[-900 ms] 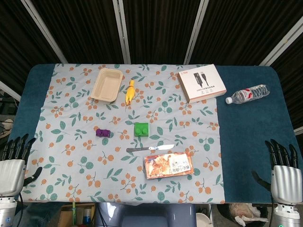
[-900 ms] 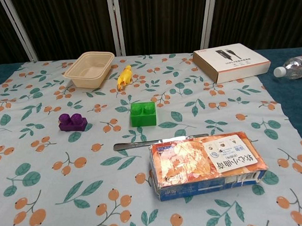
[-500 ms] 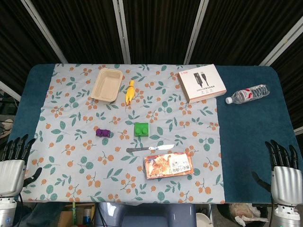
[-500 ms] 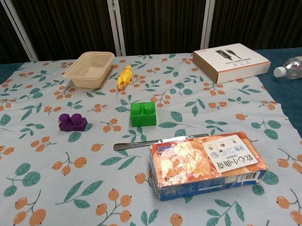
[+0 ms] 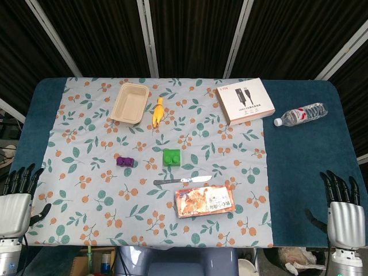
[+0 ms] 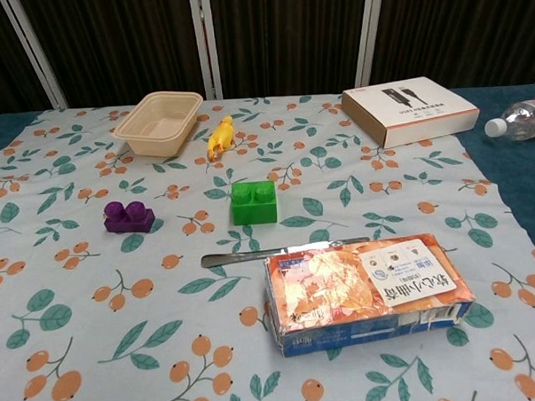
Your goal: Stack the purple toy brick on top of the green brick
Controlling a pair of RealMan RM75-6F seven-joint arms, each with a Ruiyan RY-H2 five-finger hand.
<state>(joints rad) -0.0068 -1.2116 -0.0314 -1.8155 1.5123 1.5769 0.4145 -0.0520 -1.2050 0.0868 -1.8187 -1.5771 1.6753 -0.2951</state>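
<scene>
- Left hand: low at near-left table corner, fingers up and spread apart, holding nothing. Well apart from all objects.
- Right hand: low at near-right corner, off the cloth edge, fingers up and apart, holding nothing.
- Purple brick: flat on floral cloth, left of centre, untouched.
- Green brick: on cloth near centre, to the right of purple brick, apart from it; studs up.
- Knife: lies just in front of green brick, between it and snack box.
- Back row: beige tray, yellow toy beside it, cable box at right.
- Water bottle: on its side on blue table surface, right of cable box.
- No object sits between the two bricks.
- View diff.: head view shows both hands; chest view shows neither, bottle cropped at its right edge, but gives brick studs and snack box label closer.
</scene>
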